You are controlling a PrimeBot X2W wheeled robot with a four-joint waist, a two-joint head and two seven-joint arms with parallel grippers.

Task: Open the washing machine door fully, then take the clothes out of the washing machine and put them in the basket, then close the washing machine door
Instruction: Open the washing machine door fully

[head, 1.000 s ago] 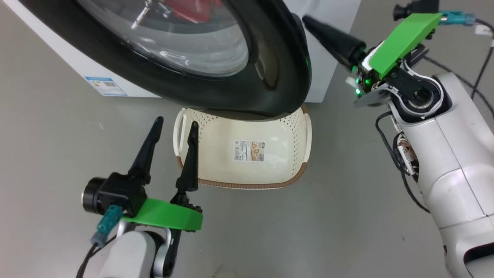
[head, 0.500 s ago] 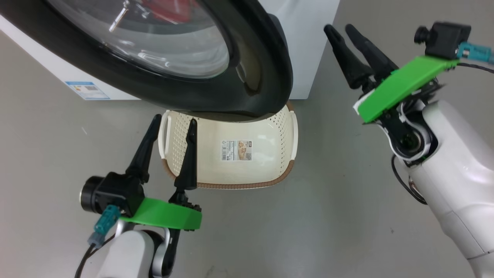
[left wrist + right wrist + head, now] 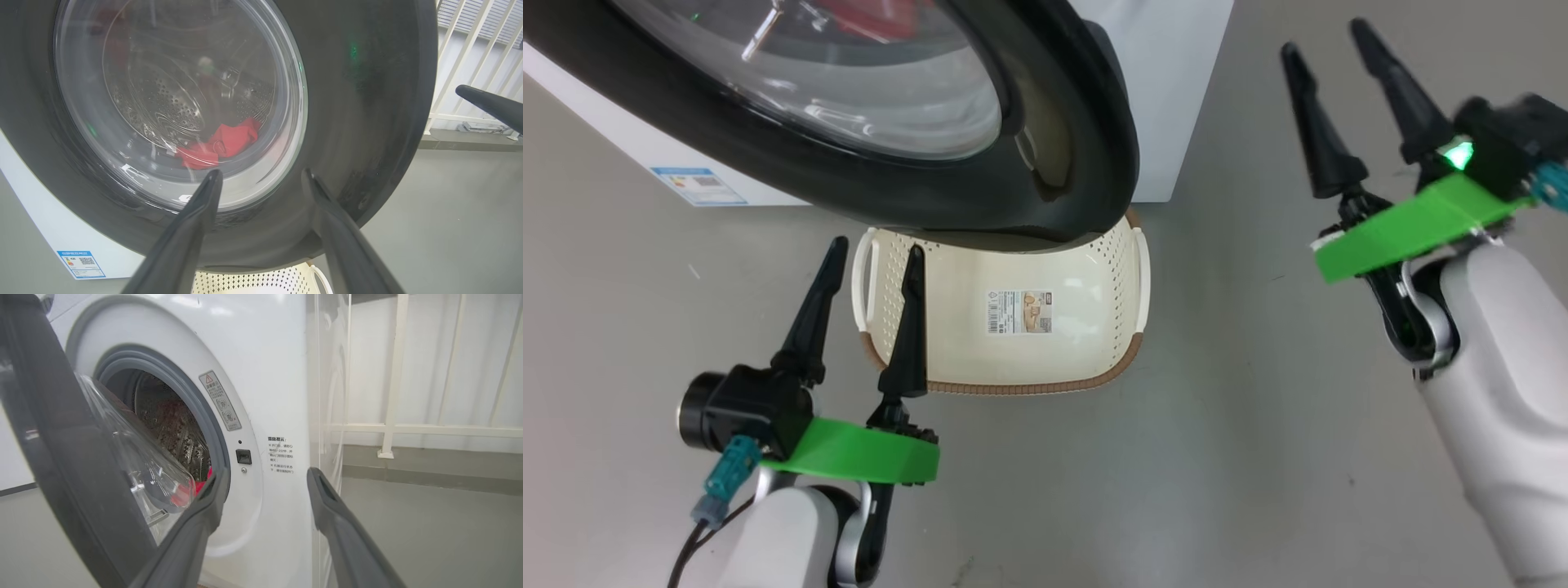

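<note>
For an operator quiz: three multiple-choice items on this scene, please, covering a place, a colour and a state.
1. Where is the basket? A on the floor below the washing machine door; B on a shelf; C in a gripper.
2. What colour are the clothes? A blue; B red; C white.
3. How does the door stand? A latched; B ajar; C removed.
Answers: 1A, the door's rim overhangs it; 2B, red shows through the door; 3B, the right wrist view sees past it into the washing machine.
</note>
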